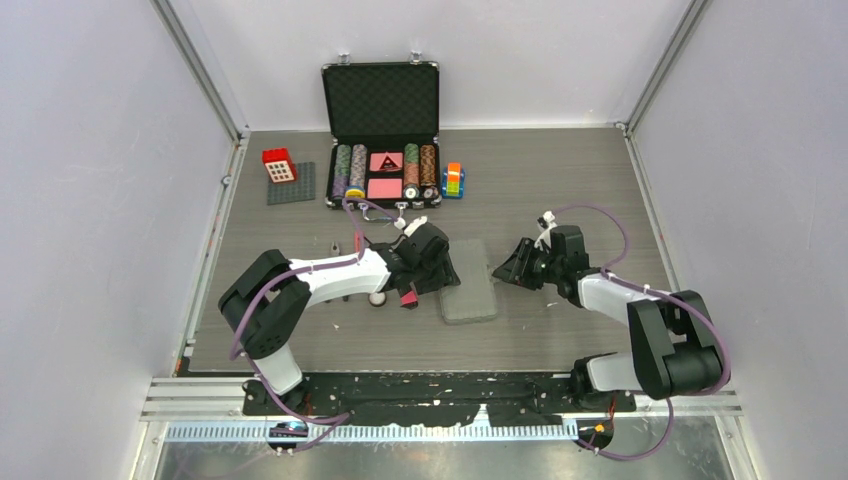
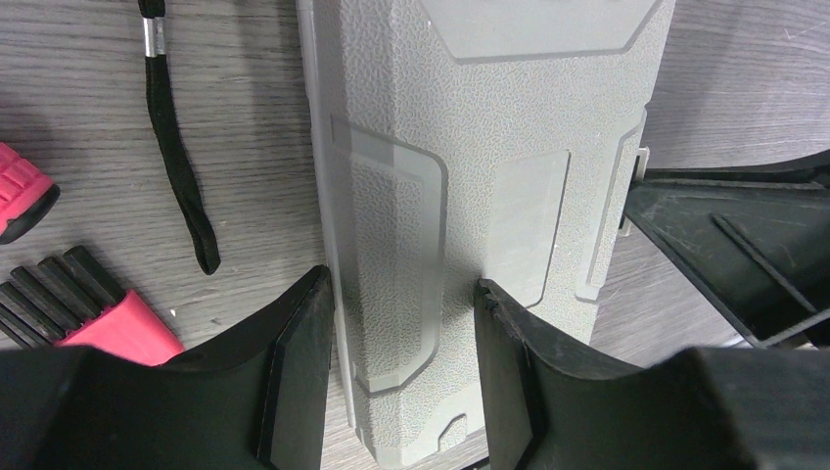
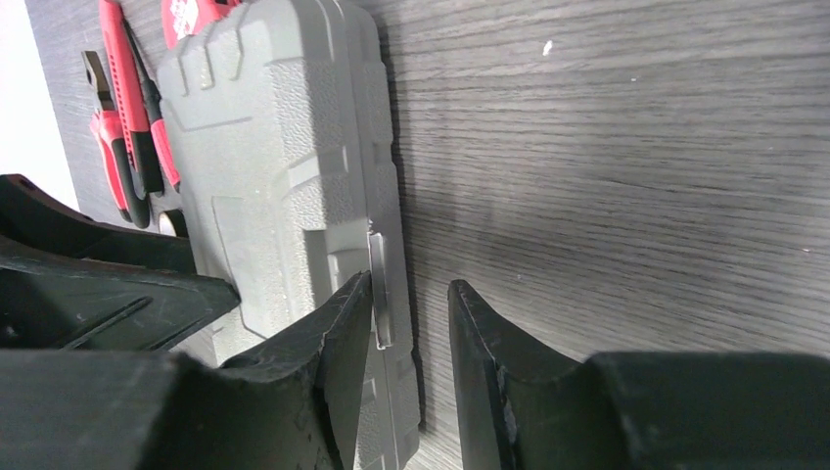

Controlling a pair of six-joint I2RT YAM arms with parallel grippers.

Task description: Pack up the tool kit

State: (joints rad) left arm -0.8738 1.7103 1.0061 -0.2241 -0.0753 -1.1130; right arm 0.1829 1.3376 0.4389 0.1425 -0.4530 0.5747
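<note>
What worries me is the grey case (image 1: 470,285) skating across the desk (image 1: 570,200). It lies flat and shut. If my right jaws pry at the latch (image 3: 380,294) while my left jaws bear on the lid only lightly, I judge the whole case would slide or tip instead of opening. A tab that thin could also slip free of me. The red-and-black tools (image 3: 127,137) and the hex keys (image 2: 83,308) lie loose outside the case, to its left in the overhead view, so a shove that way could scatter them.

In the overhead view the case sits mid-frame, between my two arms. My left jaws stand part spread, straddling its left long edge; I cannot tell whether they touch it. My right jaws are part spread too and hold nothing. One side is just beside the latch and the other is over bare desk.
</note>
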